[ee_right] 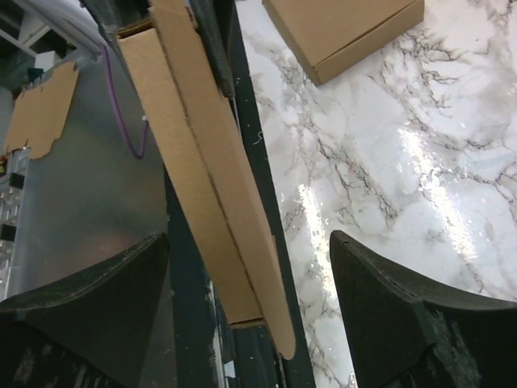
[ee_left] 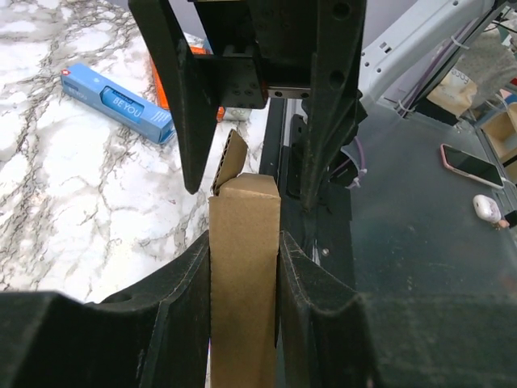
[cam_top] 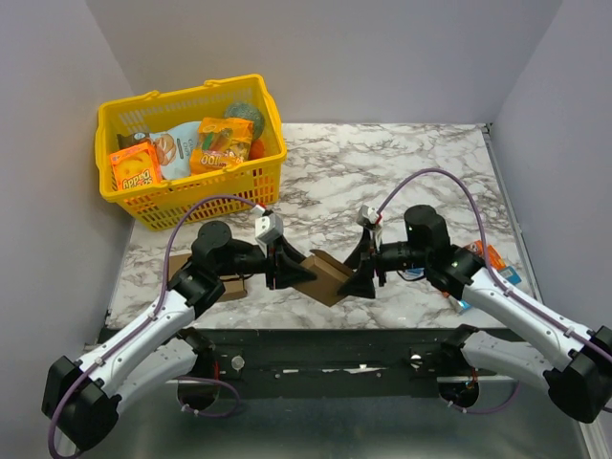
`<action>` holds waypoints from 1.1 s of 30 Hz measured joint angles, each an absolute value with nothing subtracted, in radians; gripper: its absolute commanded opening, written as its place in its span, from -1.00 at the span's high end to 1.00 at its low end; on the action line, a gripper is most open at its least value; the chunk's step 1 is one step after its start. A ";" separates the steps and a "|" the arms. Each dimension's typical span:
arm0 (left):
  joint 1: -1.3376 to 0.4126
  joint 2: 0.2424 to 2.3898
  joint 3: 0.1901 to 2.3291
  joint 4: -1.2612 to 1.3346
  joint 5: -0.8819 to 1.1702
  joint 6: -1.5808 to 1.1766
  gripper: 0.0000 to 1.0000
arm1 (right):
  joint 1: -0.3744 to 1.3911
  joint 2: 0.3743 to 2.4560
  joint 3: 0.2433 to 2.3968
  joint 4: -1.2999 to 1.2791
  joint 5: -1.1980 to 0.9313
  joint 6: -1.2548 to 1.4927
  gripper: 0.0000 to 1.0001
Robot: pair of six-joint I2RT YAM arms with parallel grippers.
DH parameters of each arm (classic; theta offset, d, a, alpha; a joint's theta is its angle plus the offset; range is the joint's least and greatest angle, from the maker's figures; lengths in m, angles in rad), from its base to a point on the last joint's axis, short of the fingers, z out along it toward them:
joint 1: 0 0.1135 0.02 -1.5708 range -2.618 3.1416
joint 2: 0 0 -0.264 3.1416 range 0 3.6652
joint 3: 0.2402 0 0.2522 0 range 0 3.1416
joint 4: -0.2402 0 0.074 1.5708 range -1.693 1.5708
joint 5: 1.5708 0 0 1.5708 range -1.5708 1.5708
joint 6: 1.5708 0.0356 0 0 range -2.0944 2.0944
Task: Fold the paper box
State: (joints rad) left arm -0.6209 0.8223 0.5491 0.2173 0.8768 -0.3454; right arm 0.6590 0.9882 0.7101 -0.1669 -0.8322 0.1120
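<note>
The left claw is clamped on the box, with a black finger pressing each side of the brown cardboard. The box is long and thin. It is held on edge above the table and reaches forward from the left claw toward the right one. A small flap at its far end is bent up.

The right claw stands wide apart, with one finger on each side of the box's far end. The wrist view shows a gap on both sides, so neither finger touches the cardboard.

From above, the two claws face each other nose to nose over the near edge of the marble table. The box bridges them, roughly midway between the arm bases.

A brown carton lies flat on the marble, partly under the left arm. Near the right arm, a blue packet lies on the table with an orange packet just beside it. A yellow basket filled with food packets sits at the far left corner, well apart from both claws.
</note>
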 measured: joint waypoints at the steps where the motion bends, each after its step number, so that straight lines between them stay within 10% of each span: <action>1: -0.621 0.824 0.549 0.220 0.875 -0.345 0.60 | 0.667 0.988 0.714 -0.168 -0.830 0.112 -0.37; 7: -0.621 0.847 0.549 0.237 0.867 -0.348 0.30 | 0.735 0.997 0.746 -0.181 -0.752 0.099 0.28; 12: -0.613 0.879 0.552 0.213 0.826 -0.334 -0.58 | 0.782 1.015 0.775 -0.232 -0.631 0.057 0.32; 18: -0.587 0.892 0.592 0.082 0.687 -0.274 -0.77 | 0.793 1.052 0.834 -0.340 -0.430 -0.012 0.33; 33: -0.560 1.057 0.882 -0.088 0.552 -0.046 0.10 | 0.793 1.158 0.895 -0.475 -0.238 -0.196 0.33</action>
